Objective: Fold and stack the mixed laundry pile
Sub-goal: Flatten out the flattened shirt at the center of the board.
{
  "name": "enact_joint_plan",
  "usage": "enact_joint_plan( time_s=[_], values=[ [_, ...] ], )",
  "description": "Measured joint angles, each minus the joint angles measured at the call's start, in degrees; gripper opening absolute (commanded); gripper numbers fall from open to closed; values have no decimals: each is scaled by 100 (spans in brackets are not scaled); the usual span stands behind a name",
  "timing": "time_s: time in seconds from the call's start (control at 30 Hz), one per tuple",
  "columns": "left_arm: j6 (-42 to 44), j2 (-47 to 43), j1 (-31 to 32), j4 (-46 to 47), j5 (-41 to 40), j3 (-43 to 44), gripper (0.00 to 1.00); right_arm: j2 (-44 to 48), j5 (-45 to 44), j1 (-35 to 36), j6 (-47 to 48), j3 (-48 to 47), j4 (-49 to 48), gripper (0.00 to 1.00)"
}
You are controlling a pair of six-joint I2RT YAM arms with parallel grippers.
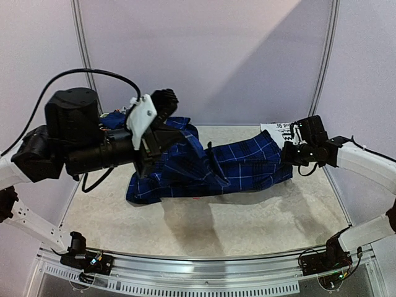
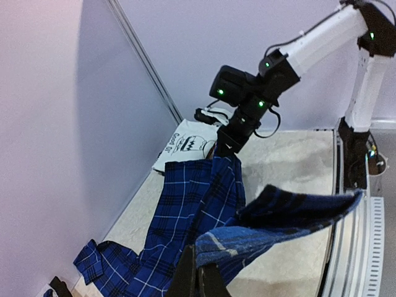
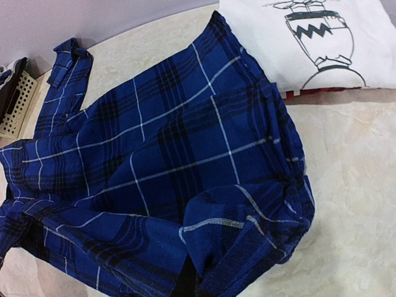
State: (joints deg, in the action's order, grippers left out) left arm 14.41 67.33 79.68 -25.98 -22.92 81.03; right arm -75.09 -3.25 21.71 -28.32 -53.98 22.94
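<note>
At the left a pale lilac wall panel [image 1: 37, 37] stands along the counter [image 1: 185, 235], and a thin metal pole [image 1: 83, 55] marks the corner where it meets the back wall [image 1: 204, 55]. A slanted shadow falls across that back wall. The counter is a pale beige surface with a faint marbled pattern. A ribbed metal rail [image 1: 204, 272] runs along its near edge and carries both arm bases. The black left arm reaches in from the left, raised above the surface. Its left claw [image 2: 198, 275] is clenched on a folded edge of the blue-and-black plaid shirt [image 1: 241, 167], a soft button garment with thin white lines. The shirt lies in the middle of the counter, pulled long between the two arms. Its raised parts throw a soft shadow on the beige surface, while one sleeve rests flat near the left wall. In the right wrist view a small pale slatted plastic basket [image 3: 17, 102] shows past that sleeve. Further right, at the back, a white folded garment with a dark cartoon drawing [image 3: 322, 37] lies flat on the counter, just beside the shirt's edge. The right claw [image 1: 288, 153] is closed on the right end of the shirt. Behind it stand a second metal pole [image 1: 325, 55] and the pale right wall [image 1: 365, 62].
</note>
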Motion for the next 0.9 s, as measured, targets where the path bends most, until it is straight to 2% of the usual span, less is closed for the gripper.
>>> enact_joint_plan(
  time_s=[0.37, 0.47, 0.53, 0.7, 0.83, 0.87, 0.9],
  values=[
    [-269, 118, 540, -398, 168, 752, 0, 2114, -157, 42, -599, 1543, 870, 0],
    [-315, 267, 761, -542, 164, 1056, 0, 2669, -155, 42, -802, 1834, 1097, 7],
    [-358, 345, 903, -608, 144, 1204, 0, 2951, -138, 42, -940, 1991, 1161, 7],
    [-487, 424, 1174, -758, 37, 1364, 0, 3641, -48, 42, -1309, 2590, 1167, 0],
    [-658, 422, 1263, -857, 107, 1364, 0, 4328, 35, 42, -1687, 3136, 1207, 0],
    [-719, 422, 1290, -872, 175, 1366, 0, 4570, 33, 42, -1805, 3250, 1226, 1],
    [-774, 422, 1320, -885, 262, 1375, 0, 4857, 28, 42, -1941, 3342, 1281, 5]
  ],
)
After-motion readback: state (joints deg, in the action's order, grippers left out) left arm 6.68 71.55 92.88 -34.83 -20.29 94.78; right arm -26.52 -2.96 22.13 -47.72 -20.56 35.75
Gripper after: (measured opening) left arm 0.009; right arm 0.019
